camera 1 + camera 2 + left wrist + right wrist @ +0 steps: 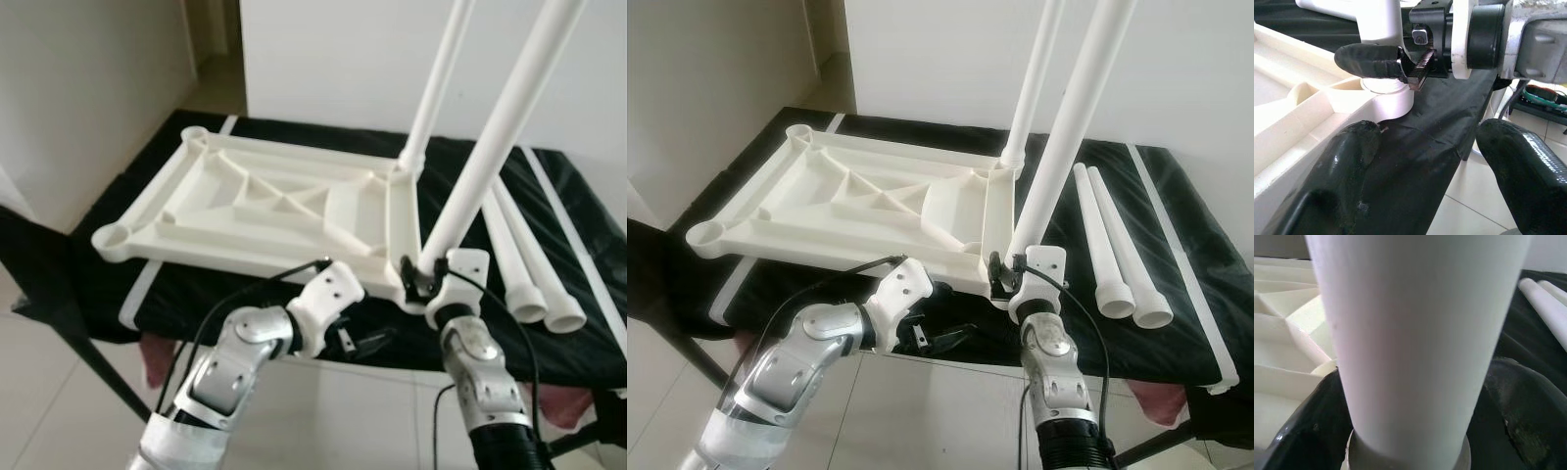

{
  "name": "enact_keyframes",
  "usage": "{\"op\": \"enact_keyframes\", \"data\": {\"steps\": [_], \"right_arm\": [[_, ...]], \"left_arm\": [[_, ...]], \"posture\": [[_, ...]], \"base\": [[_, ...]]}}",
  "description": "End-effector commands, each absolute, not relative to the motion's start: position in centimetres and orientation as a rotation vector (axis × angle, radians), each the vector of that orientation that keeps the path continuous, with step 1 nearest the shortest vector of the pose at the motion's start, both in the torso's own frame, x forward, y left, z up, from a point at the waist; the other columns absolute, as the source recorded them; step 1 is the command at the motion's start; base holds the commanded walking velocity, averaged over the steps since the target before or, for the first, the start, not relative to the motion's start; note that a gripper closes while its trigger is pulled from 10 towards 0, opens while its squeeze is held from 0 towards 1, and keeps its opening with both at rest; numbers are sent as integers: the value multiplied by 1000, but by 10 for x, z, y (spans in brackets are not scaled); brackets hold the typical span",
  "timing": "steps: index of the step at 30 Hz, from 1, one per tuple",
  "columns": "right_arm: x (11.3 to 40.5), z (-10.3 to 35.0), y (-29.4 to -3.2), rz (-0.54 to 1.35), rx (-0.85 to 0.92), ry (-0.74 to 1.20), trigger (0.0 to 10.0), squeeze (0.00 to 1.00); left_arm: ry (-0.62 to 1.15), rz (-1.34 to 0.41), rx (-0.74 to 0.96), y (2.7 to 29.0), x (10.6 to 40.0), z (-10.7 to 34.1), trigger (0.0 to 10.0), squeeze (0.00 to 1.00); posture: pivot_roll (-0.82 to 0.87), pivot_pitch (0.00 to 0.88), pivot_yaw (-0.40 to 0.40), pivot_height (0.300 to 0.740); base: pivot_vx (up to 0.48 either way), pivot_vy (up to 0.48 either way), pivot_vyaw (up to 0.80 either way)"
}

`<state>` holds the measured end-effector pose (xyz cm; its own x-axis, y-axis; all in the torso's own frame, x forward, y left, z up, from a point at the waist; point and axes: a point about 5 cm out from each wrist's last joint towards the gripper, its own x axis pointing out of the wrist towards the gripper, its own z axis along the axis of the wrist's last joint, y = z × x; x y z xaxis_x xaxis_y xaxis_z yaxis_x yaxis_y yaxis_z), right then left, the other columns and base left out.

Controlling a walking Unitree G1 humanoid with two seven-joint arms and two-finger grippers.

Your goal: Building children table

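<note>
White plastic table frame (265, 211) lies upside down on the black-covered tabletop (549, 333). I see one leg (436, 88) standing in the far right corner socket. My right hand (423, 279) is clenched around the base of a second leg (495, 147) at the near right corner socket, leg tilted. My left hand (367, 341) sits just below the frame's near edge, beside the right hand, fingers (1347, 161) spread and holding nothing. Two spare legs (534, 264) lie side by side on the tabletop, right of the frame.
</note>
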<state>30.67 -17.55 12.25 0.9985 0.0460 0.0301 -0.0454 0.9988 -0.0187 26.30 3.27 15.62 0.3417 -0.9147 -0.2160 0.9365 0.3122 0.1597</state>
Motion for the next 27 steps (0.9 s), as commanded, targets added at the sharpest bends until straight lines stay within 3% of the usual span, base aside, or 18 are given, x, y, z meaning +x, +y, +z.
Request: {"op": "enact_keyframes", "data": {"steps": [1,8,15,16,19,20,27], "right_arm": [[309,123,-177,92,-23,-31,10000,0],[315,126,-177,330,-105,-10,10000,0],[321,127,-186,365,-138,4,10000,0],[322,127,-188,366,-149,4,7216,0],[323,127,-189,369,-156,3,7216,0],[323,126,-192,370,-152,7,0,0],[320,118,-194,372,-136,29,0,0]], "left_arm": [[92,-1147,284,34,267,154,10000,0],[93,-1139,279,34,268,155,10000,0],[92,-1137,278,34,269,155,10000,0],[92,-1137,278,34,269,155,10000,0],[93,-1138,279,34,269,155,10000,0],[94,-1132,277,35,269,156,10000,0],[95,-1126,275,36,269,155,10000,0]], "posture": [[22,0,-43,740],[24,1,-44,740],[25,3,-41,740],[25,3,-41,740],[26,4,-40,740],[28,7,-44,740],[29,8,-46,740]], "base": [[0,0,0],[0,0,0],[0,0,0],[0,0,0],[0,0,0],[0,0,0],[0,0,0]]}}
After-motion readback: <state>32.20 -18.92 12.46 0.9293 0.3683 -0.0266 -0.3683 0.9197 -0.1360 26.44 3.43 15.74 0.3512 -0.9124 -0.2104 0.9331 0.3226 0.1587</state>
